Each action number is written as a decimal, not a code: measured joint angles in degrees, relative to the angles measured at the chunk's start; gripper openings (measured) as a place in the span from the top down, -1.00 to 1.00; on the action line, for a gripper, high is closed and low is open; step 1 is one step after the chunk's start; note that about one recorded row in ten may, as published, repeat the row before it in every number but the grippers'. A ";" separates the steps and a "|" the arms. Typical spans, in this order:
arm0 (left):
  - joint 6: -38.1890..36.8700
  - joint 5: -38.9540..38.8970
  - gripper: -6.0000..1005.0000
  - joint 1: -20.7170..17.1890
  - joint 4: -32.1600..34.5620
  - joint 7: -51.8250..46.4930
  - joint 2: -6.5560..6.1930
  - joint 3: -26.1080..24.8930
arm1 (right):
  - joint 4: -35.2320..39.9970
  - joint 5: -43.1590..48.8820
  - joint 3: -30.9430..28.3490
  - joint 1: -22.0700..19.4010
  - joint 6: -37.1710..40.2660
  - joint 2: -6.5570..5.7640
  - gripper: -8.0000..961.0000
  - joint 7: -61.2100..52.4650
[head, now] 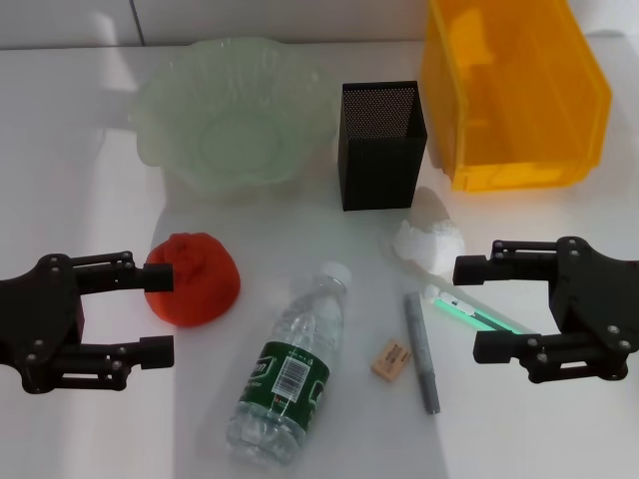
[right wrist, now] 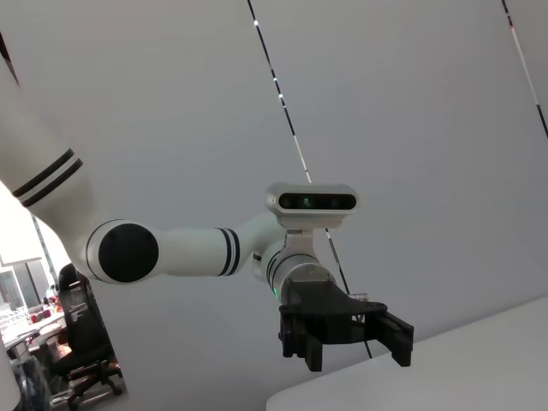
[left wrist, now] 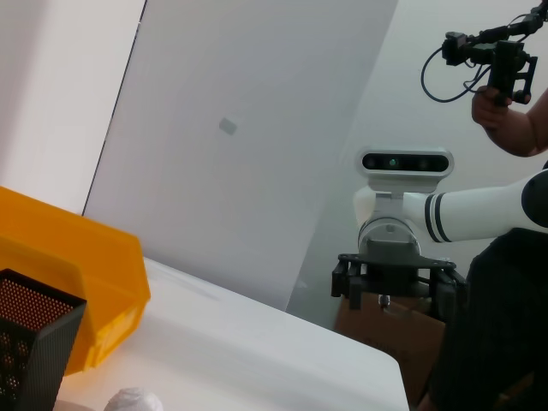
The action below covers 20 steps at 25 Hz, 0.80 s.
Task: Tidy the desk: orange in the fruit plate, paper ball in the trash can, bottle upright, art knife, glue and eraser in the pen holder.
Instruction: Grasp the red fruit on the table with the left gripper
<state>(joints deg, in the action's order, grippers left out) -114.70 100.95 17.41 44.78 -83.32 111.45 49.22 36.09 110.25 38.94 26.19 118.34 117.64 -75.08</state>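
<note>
The red-orange orange (head: 197,279) lies on the white desk (head: 90,200) at the front left. My left gripper (head: 158,315) is open just left of it, its upper finger at the orange's edge. The bottle (head: 290,369) lies on its side at the front centre. The tan eraser (head: 391,359) lies right of it, beside a grey stick-like tool (head: 421,351). A white-and-green pen-like item (head: 467,309) lies on the desk, well below my open right gripper (head: 469,307). The paper ball (head: 429,237) sits behind it. The fruit plate (head: 160,100), pen holder (head: 382,150) and trash can (head: 514,100) stand at the back.
The left wrist view shows the trash can (left wrist: 77,265), the pen holder (left wrist: 26,351), the top of the paper ball (left wrist: 130,400) and my right gripper (left wrist: 394,291) beyond the desk's edge. The right wrist view shows my left gripper (right wrist: 347,347). A person holds a camera rig (left wrist: 497,64).
</note>
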 joint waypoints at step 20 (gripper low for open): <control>1.65 1.87 -0.59 2.36 8.66 -4.78 -1.15 -2.16 | -0.05 -0.05 -0.94 -1.26 -0.94 0.32 -0.52 0.18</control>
<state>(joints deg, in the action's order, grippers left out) -113.05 102.82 19.77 53.44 -88.10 110.29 47.06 36.04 110.20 37.99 24.92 117.40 117.96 -74.91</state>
